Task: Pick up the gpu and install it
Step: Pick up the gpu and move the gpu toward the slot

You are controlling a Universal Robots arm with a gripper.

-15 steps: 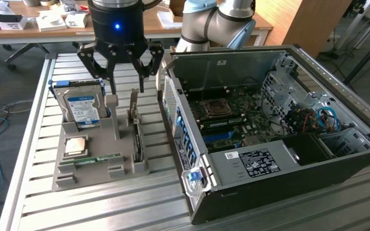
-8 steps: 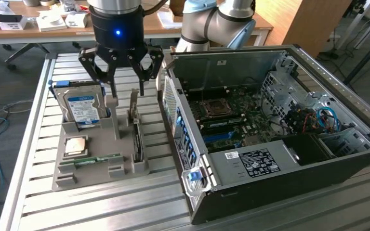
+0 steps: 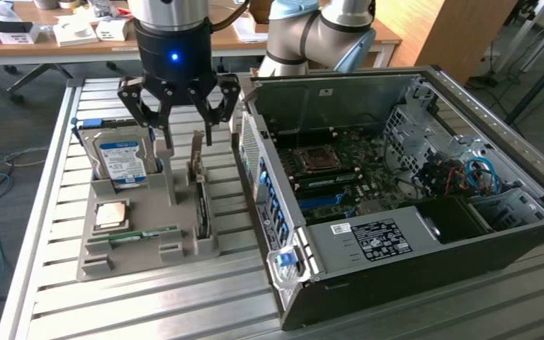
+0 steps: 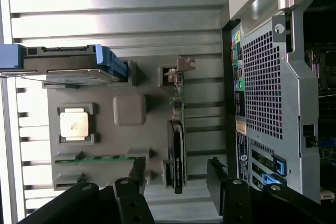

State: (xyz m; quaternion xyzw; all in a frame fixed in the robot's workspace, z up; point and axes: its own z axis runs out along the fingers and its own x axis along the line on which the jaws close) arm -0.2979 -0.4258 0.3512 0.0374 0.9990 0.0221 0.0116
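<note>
The gripper (image 3: 185,132) hung from the arm (image 3: 172,35) with its dark fingers (image 3: 156,122) spread wide apart, and it held nothing. It was above the far end of a gray tray (image 3: 159,249) that lay on the slatted metal table (image 3: 159,304).

In the exterior view the gpu (image 3: 200,193) was at about 5 o'clock from the gripper, just under it. The card stood on its long edge in a slot on the side of the tray nearest to the computer case (image 3: 282,177). Its pale metal bracket (image 4: 184,65) was at the far end. In the wrist view the card's line ran between the two open fingers. As far as could be seen, no finger touched it.

In the exterior view a hard drive (image 3: 121,160) with a blue label stood upright in the tray at about 8 o'clock from the gripper. A square processor (image 3: 111,214) lay flat at about 7 o'clock, nearer to the camera. A narrow green memory stick (image 3: 145,235) lay just beyond it, closer to the front edge of the tray.

The computer case was at 3 o'clock from the tray, just beside it. It lay with its open side up, so the motherboard (image 3: 333,170) inside was visible. At 11 o'clock, behind the table, there was a wooden desk (image 3: 26,48) with some small boxes on it.
</note>
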